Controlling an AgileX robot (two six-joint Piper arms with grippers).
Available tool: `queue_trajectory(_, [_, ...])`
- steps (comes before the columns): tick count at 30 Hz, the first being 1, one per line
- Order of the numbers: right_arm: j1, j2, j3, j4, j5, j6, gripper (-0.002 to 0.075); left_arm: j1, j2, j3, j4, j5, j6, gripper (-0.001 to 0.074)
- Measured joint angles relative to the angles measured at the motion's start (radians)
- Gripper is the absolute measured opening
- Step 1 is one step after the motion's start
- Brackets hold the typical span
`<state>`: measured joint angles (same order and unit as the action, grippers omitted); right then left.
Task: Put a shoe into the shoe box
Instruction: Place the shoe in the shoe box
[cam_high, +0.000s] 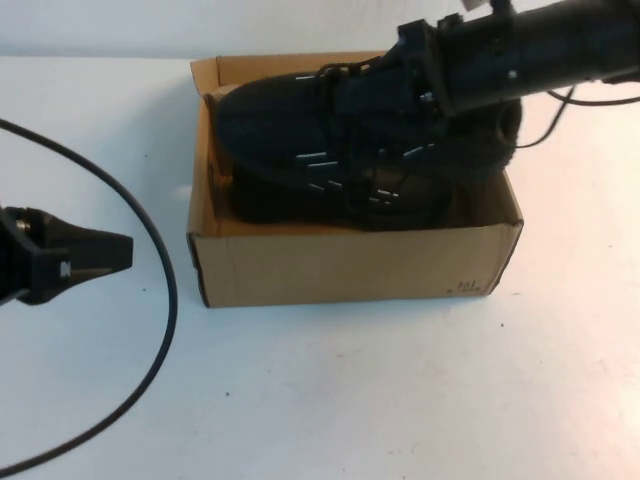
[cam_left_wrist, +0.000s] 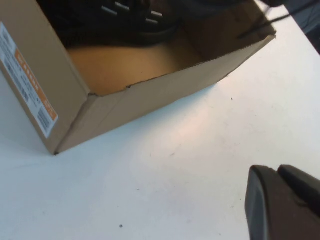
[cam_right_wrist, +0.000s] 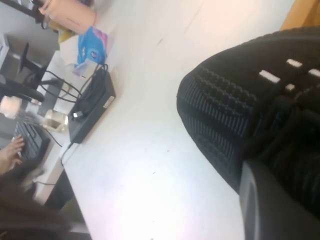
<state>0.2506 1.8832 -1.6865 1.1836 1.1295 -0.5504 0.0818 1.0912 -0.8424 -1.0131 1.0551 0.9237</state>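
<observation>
The brown cardboard shoe box (cam_high: 350, 265) stands open at the table's middle. One black mesh shoe (cam_high: 290, 200) lies inside it. The second black shoe (cam_high: 280, 115) is held tilted in the air above the box, its toe over the box's far left rim. My right gripper (cam_high: 408, 85) reaches in from the right and is shut on this upper shoe at its laces. In the right wrist view the shoe's toe (cam_right_wrist: 225, 100) and one finger (cam_right_wrist: 270, 200) show. My left gripper (cam_high: 120, 250) is shut and empty, raised at the left, apart from the box. The left wrist view shows its fingertips (cam_left_wrist: 265, 200) and the box (cam_left_wrist: 150, 95).
A black cable (cam_high: 165, 300) curves across the table at the left, past my left gripper. A white printed label (cam_left_wrist: 25, 80) is on the box's end wall. Beyond the table's far edge are a black device (cam_right_wrist: 92, 107) and a blue packet (cam_right_wrist: 92, 45).
</observation>
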Motion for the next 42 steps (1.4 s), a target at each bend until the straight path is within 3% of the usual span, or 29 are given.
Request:
queue_trajectory(11, [0.040, 0.227, -0.240, -0.074, 0.000, 0.102, 0.0041, 0.000, -0.041, 0.000, 0.021, 0.000, 0.000, -0.0001])
queue_trajectory(42, [0.077, 0.362, -0.253, -0.137, 0.051, 0.214, 0.0040, 0.000, -0.041, 0.000, 0.024, -0.002, -0.010, -0.0001])
